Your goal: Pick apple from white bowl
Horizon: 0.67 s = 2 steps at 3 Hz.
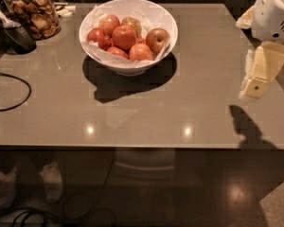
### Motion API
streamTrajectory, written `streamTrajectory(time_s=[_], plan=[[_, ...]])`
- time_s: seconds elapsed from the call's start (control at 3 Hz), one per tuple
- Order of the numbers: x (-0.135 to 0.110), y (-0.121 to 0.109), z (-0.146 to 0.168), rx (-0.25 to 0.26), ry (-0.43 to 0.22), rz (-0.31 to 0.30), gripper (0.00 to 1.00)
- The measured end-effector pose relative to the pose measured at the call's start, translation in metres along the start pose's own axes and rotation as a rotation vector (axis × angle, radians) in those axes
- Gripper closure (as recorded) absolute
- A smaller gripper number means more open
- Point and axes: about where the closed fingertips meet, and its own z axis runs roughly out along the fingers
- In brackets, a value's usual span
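The white bowl (128,66) stands at the back middle of the grey table, lined with crinkled white paper and holding several red apples. The apple (157,39) with a paler yellowish patch and a dark stem dimple lies at the bowl's right side, against the rim. My gripper (256,77) hangs from the white arm at the right edge of the view, above the table's right edge. It is well to the right of the bowl and a little nearer the front, touching nothing. Its shadow falls on the table below it.
A glass jar of brown snacks (34,11) stands at the back left, with a dark scoop-like object (16,36) beside it. A black cable (12,91) loops over the table's left side. The table's front edge (132,148) runs across the middle of the view. A person's feet (26,183) show below it.
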Motion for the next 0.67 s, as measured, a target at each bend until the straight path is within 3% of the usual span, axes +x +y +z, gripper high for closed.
streamTrajectory(time_s=[0.67], plan=[[-0.040,-0.052,0.009,-0.005,-0.020,-0.028,0.00]])
